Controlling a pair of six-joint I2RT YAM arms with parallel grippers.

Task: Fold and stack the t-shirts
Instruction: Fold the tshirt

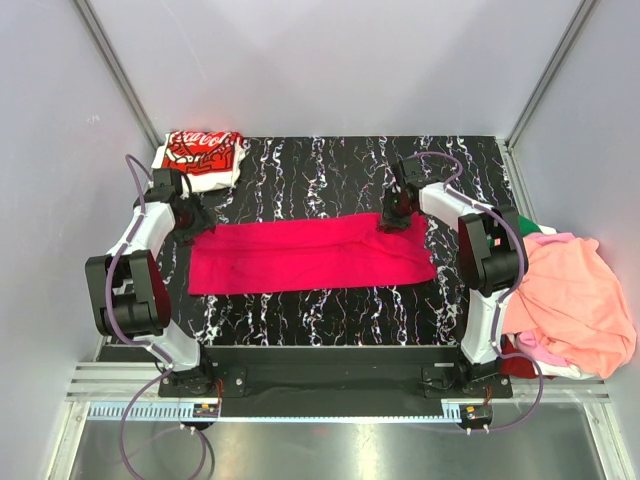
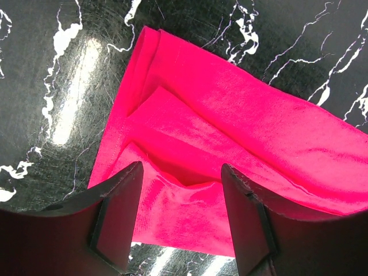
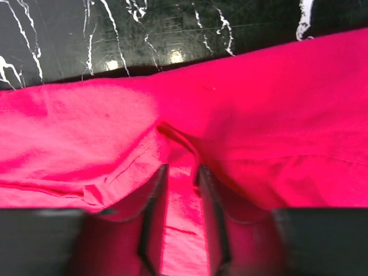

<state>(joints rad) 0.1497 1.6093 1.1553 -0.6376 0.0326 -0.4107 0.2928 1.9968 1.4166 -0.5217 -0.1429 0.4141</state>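
From above: a crimson shirt [image 1: 310, 258], folded into a long band, is lying across the middle of the black marbled table [image 1: 330, 170], running from near the left edge toward the right. The left gripper [image 1: 190, 222] is hanging over the band's far left corner, while the right gripper [image 1: 395, 215] is pressing down on its far edge near the right end. A folded white shirt [image 1: 203, 158] with red print is sitting at the table's far left corner. A heap of shirts [image 1: 575, 300], salmon on top with pink beneath, is spilling beside the right edge.

Left wrist: the left gripper [image 2: 181, 224] is holding its jaws spread wide, its dark fingers [image 2: 118, 218] straddling a folded layer at the end of the crimson shirt [image 2: 241, 132], with the table [image 2: 46, 69] shining around it.

Right wrist: the right gripper [image 3: 179, 218] is closing on a raised ridge of the crimson shirt [image 3: 276, 115], its jaws standing narrowly apart with cloth between them. The table [image 3: 57, 34] is showing only along the top.
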